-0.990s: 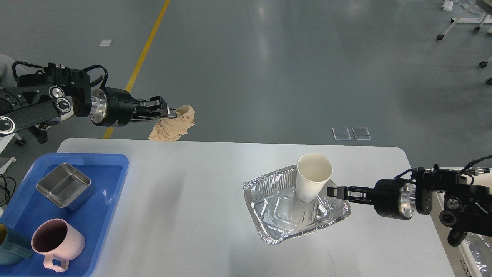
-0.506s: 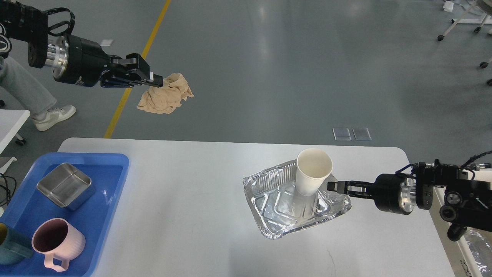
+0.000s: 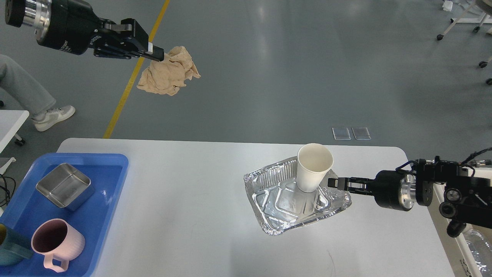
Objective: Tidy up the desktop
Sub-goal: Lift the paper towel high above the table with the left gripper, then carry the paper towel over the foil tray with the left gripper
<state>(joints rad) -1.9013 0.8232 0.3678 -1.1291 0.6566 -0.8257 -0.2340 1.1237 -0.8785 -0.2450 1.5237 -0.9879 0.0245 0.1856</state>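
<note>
Floor (image 3: 292,65): grey, glossy, with pale light reflections; fills the upper half of the view.
Tabletop (image 3: 184,215): the desktop, matte white, rounded corners, filling the lower half of the view from the blue tray to the right arm.
Blue tray (image 3: 111,200): plastic, on the tabletop's near-left corner, partly cut off by the view's edge.
Yellow line (image 3: 130,80): painted floor stripe, running diagonally from top centre-left down behind the tabletop's far-left corner.
Foil tray (image 3: 284,200): crumpled aluminium, held above the tabletop right of centre.
Left gripper (image 3: 155,54): raised over the floor beyond the tabletop's far-left edge; fingers closed on the cloth.
Right gripper (image 3: 333,183): raised above the tabletop at the foil tray's right rim; fingers pinched onto that rim.
Cloth (image 3: 169,71): tan, rumpled, hanging from the left gripper, clear of the tabletop.
Paper cup (image 3: 313,171): white, tilted, standing in the foil tray's far-right part.
Steel container (image 3: 64,186): square, open-topped, in the blue tray's far part.
Pink mug (image 3: 57,240): in the blue tray's near part, handle toward the view.
Teal cup (image 3: 11,246): at the left edge, touching the pink mug, mostly cut off.
Person's leg (image 3: 27,92): grey trousers, white shoe, on the floor at left.
Clear plates (image 3: 351,133): two, side by side on the floor beyond the tabletop.
</note>
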